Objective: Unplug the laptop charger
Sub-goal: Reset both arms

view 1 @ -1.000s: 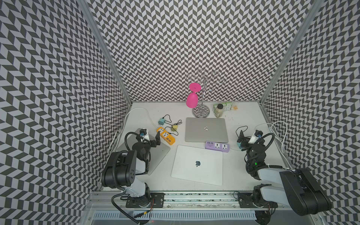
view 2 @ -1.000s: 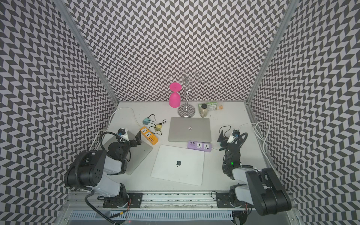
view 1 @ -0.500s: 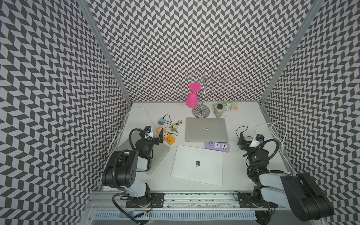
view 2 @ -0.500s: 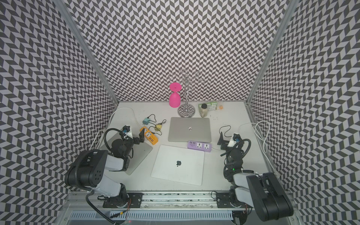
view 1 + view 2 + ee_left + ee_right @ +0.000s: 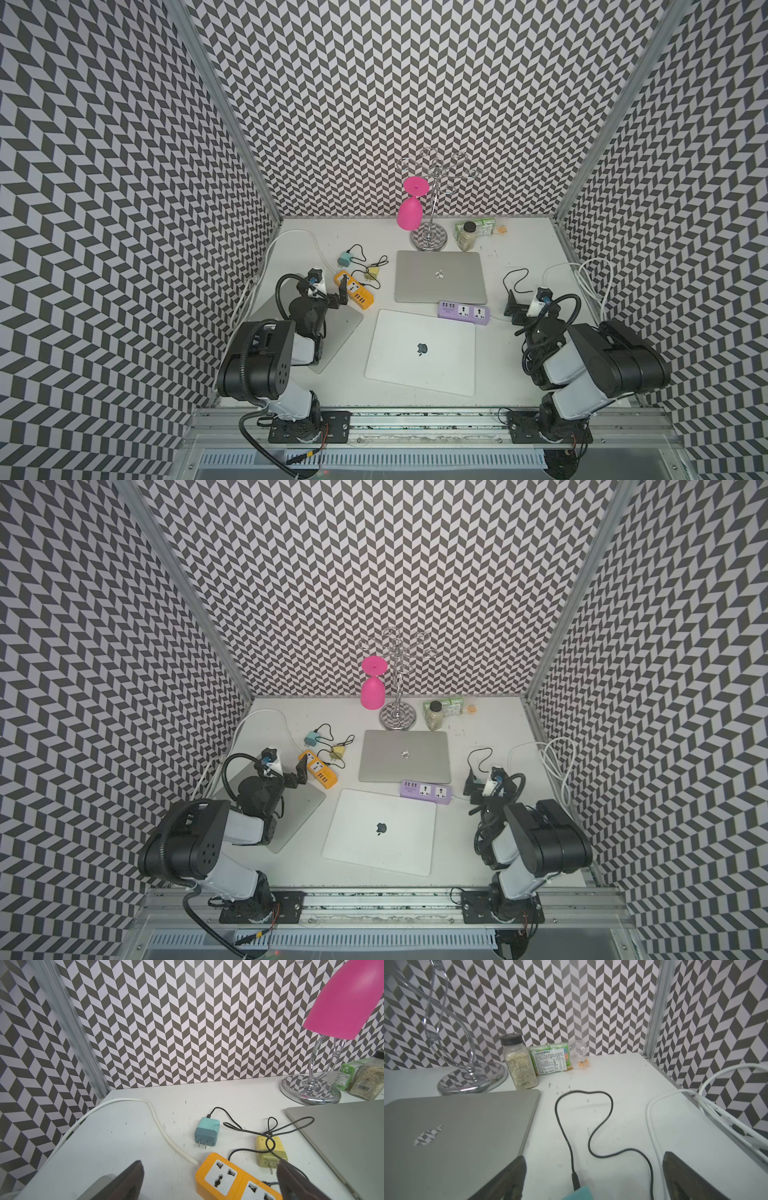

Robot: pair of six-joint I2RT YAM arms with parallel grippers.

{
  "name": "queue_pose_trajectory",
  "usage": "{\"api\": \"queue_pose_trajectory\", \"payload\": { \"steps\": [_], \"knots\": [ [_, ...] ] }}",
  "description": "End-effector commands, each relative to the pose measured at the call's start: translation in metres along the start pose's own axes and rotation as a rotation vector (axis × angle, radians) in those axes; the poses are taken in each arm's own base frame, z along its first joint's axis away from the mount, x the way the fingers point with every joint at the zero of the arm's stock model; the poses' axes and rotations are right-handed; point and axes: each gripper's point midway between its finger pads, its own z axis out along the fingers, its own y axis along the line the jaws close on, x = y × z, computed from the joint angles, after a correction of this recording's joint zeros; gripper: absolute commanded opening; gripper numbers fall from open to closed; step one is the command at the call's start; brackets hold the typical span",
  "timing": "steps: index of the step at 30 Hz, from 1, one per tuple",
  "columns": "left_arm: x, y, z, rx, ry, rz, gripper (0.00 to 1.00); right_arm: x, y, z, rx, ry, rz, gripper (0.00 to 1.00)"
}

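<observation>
Both claws gape empty: the left gripper point(image 5: 338, 296) is by the orange strip point(image 5: 234, 1180), and the right gripper point(image 5: 595, 1155) sits low above a teal charger point(image 5: 580, 1193), likely the target, right of the purple strip point(image 5: 463, 311). Its socket is hidden. Best to descend square, pinch the block's body, not the black cable point(image 5: 556, 1108), and pull straight. Chevron walls point(image 5: 415, 83) close in; the white table point(image 5: 519, 241) is scuffed and looks slick.

3 chevron-patterned walls point(image 5: 415, 83) — black and white — enclose a white tabletop point(image 5: 519, 249), evenly lit.
</observation>
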Motion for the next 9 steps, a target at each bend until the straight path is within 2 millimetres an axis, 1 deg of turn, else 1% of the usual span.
{"api": "queue_pose_trajectory", "payload": {
  "steps": [1, 3, 4, 6, 9],
  "knots": [
    [-0.006, 0.002, 0.001, -0.006, -0.017, 0.001, 1.00, -0.037, 0.003, 0.041, -0.008, -0.054, 0.039, 0.99],
    [-0.007, 0.002, 0.001, -0.004, -0.018, 0.000, 1.00, -0.045, 0.002, 0.033, -0.015, -0.111, 0.042, 0.99],
    [-0.007, 0.002, 0.001, -0.005, -0.018, 0.000, 1.00, -0.050, 0.002, 0.033, -0.013, -0.136, 0.048, 0.99],
    [-0.007, 0.002, 0.002, -0.004, -0.017, 0.000, 1.00, -0.041, 0.001, 0.035, -0.006, -0.091, 0.043, 0.99],
    [-0.004, 0.002, 0.003, -0.002, -0.009, -0.002, 1.00, -0.040, 0.002, 0.036, -0.007, -0.078, 0.042, 0.99]
  ]
}}
